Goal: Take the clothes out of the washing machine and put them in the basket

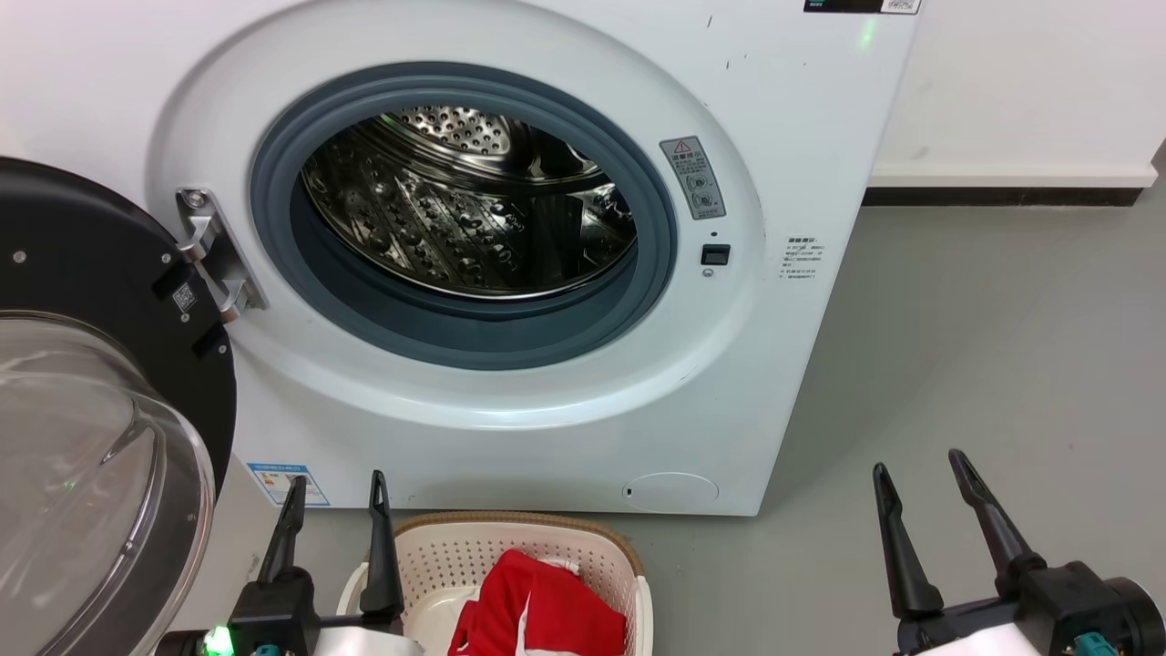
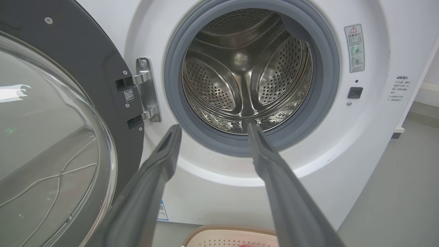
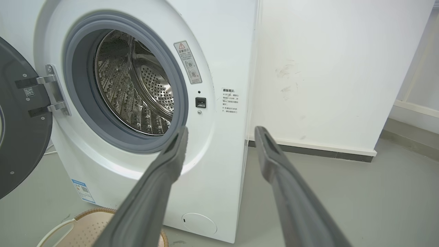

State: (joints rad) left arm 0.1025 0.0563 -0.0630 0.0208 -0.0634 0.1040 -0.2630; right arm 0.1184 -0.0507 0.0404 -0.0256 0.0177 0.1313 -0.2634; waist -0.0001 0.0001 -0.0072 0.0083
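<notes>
Two grippers sit low in the head view, each with its fingers spread apart and nothing between them. The left gripper [image 1: 338,477] shows at the left edge of the basket [image 1: 547,526], fingers pointing up toward the washing machine [image 1: 565,437]. Whether it touches the basket I cannot tell. The right gripper [image 1: 917,460] hangs over the grey floor [image 1: 984,346], well to the right of the basket.

The basket stands on the floor just in front of the machine, below its round opening. The clothes [image 1: 537,606] lie inside it as a bunched red heap with a strip of white showing.

The door [image 1: 91,437] is swung wide open on its hinge at the left, its clear glass bulge toward the camera. Inside the grey rubber ring [image 1: 455,339], the drum [image 1: 474,210] shows bare, shiny, perforated steel.

In the left wrist view the spread fingers frame the lower rim of the opening, with the basket's brown rim at the bottom edge. In the right wrist view the fingers straddle the machine's right front corner, with a white wall [image 3: 325,68] behind
</notes>
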